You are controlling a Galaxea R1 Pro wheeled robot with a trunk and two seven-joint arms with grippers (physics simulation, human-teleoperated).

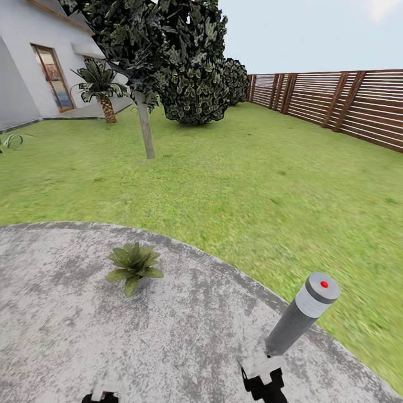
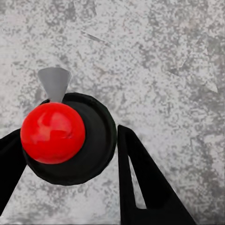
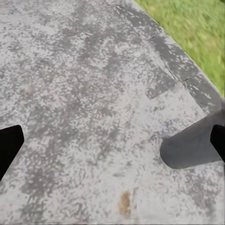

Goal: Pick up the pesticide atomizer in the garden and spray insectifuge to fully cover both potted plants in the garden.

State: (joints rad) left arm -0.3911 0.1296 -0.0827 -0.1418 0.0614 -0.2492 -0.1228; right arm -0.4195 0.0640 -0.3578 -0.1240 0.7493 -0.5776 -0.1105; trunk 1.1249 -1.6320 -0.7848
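One potted plant (image 1: 133, 263), a low rosette of pointed green leaves, sits on the grey round patio (image 1: 67, 330) ahead and to the left of me. In the left wrist view, a round black body with a red ball and a grey cone tip, which I take for the pesticide atomizer (image 2: 96, 136), sits between the black fingers (image 2: 140, 183). My left gripper (image 2: 70, 140) is closed against both its sides, and it shows at the head view's bottom edge (image 1: 102, 393). My right gripper (image 3: 115, 140) hangs open and empty over the paving, low in the head view (image 1: 263, 386).
A grey bollard with a red dot (image 1: 302, 319) leans up right beside my right gripper, and its shaft (image 3: 192, 150) lies near one finger. Lawn (image 1: 252, 184) lies beyond the patio. A tree trunk (image 1: 145, 126), a large bush (image 1: 196, 84), the house (image 1: 33, 73) and the slatted fence (image 1: 347, 101) stand farther off.
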